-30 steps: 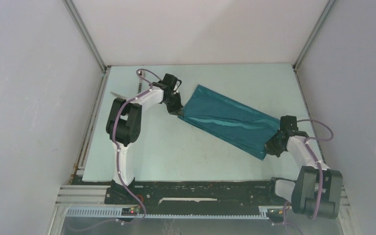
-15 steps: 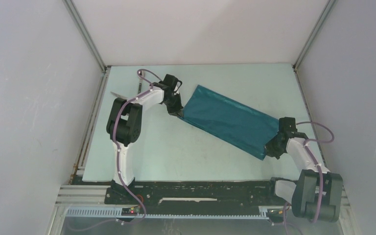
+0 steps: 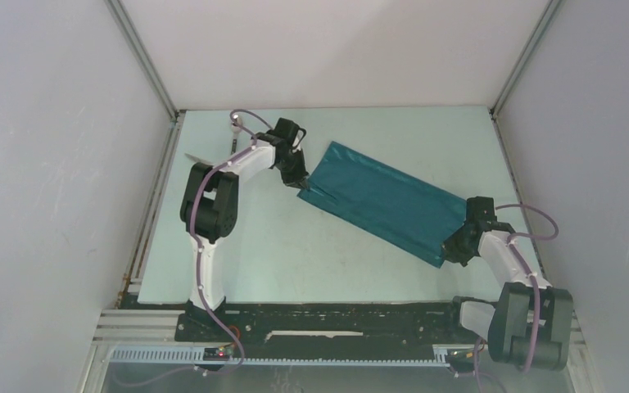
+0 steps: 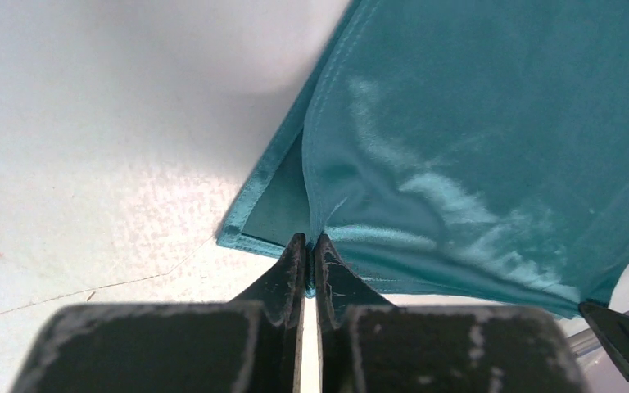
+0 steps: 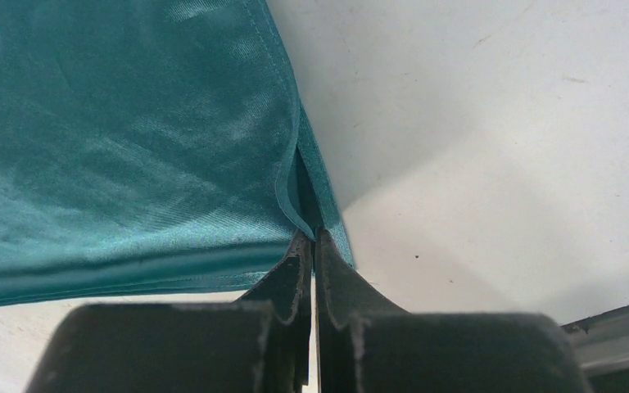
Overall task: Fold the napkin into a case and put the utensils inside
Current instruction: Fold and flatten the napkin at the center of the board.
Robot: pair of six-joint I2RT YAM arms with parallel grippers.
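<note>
Napkin lying on the table as a long strip, its axis running far-left to near-right, with the left gripper pinched tight on its left end and the right gripper pinched tight on its right end.

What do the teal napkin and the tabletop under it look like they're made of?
The napkin looks like a thin woven fabric with a satiny finish. It shows pale glints along its creases, a hemmed edge and soft drape. It may be synthetic, but I can't confirm that. The table looks like a hard, matte, pale sheet with fine scratches and specks, perhaps laminate or painted board.
</note>
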